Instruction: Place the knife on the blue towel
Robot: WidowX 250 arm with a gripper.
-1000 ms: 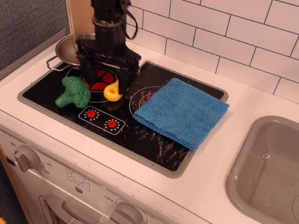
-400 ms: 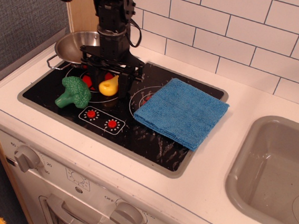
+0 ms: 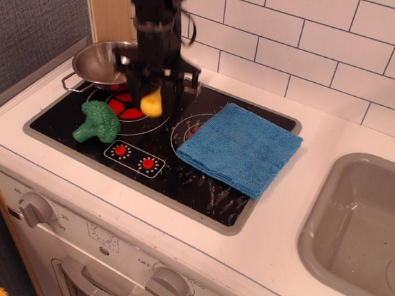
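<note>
You have one view only, set high in front of the toy kitchen and angled down and slightly leftward, near enough that the black glass hob (image 3: 200,190) fills the middle, the grey plastic sink (image 3: 332,203) cut off at right

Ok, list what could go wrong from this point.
1. The gripper seems to hold the knife only by its rounded yellow handle; it could slip and drop on the stovetop short of the blue towel.
2. Released near the towel's left edge, the knife could roll off.
</note>
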